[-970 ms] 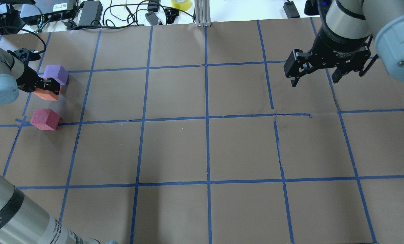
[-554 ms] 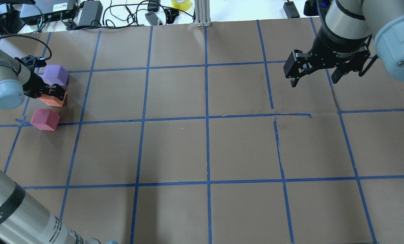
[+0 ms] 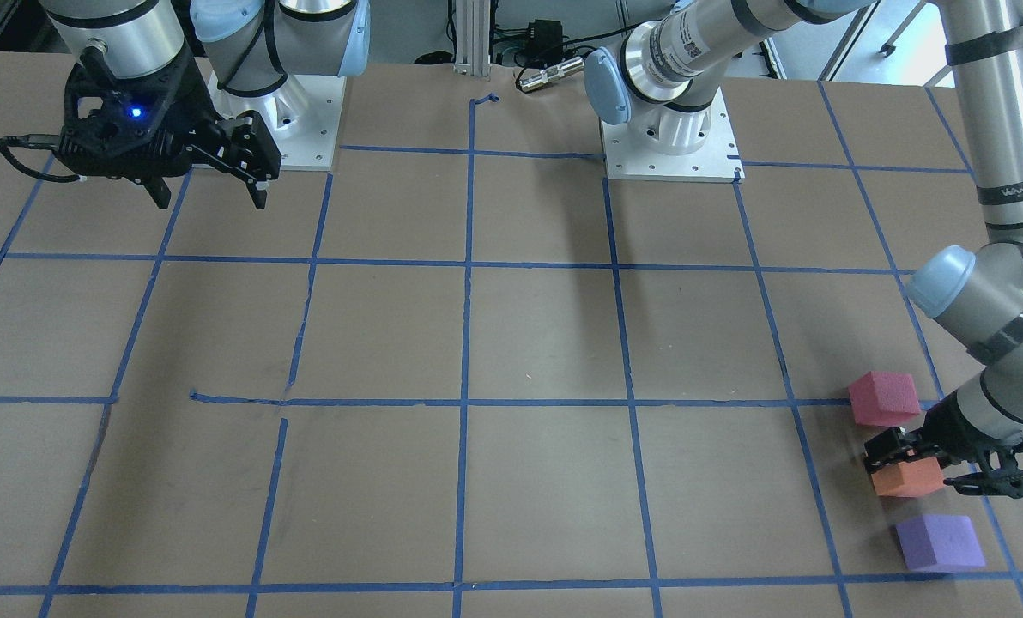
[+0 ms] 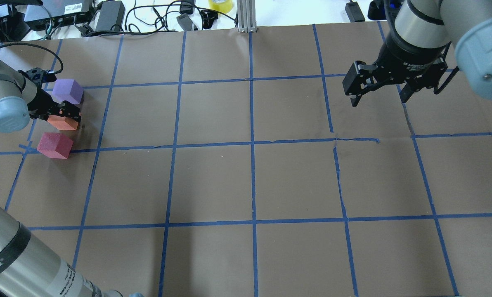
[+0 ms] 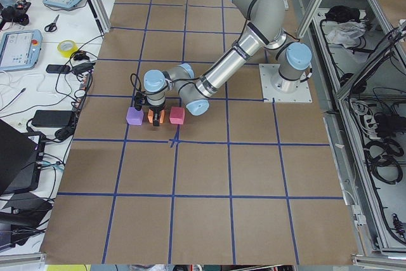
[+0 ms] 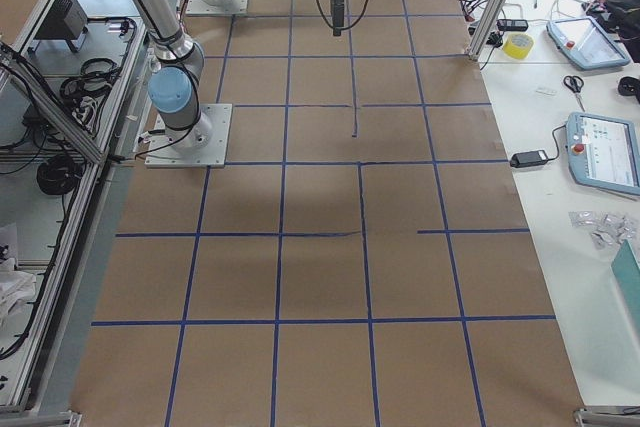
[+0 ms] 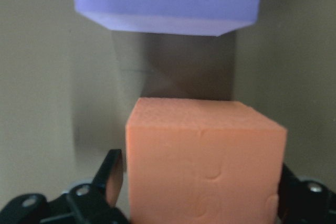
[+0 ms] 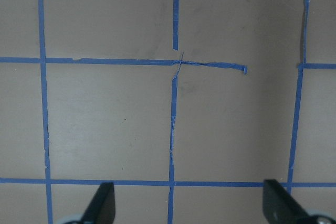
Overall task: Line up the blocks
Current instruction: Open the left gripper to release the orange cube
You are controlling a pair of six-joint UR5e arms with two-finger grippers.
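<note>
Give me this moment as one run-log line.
left gripper: open around orange block | orange block: between purple block and pinkish-red block, touching neither | right gripper: open, empty

We find a robotics lab, blue-taped grid table [image 4: 213, 181], cables [image 4: 147, 16] and power bricks [image 4: 110, 15] beyond the table edge, teach pendants [image 6: 605, 152], aluminium framing [image 4: 246, 16].

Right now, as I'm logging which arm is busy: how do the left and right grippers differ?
The left gripper is open around the orange block; the right gripper is open and empty. The left is low by the table; the right hangs above it. Both are black and two-fingered.
</note>
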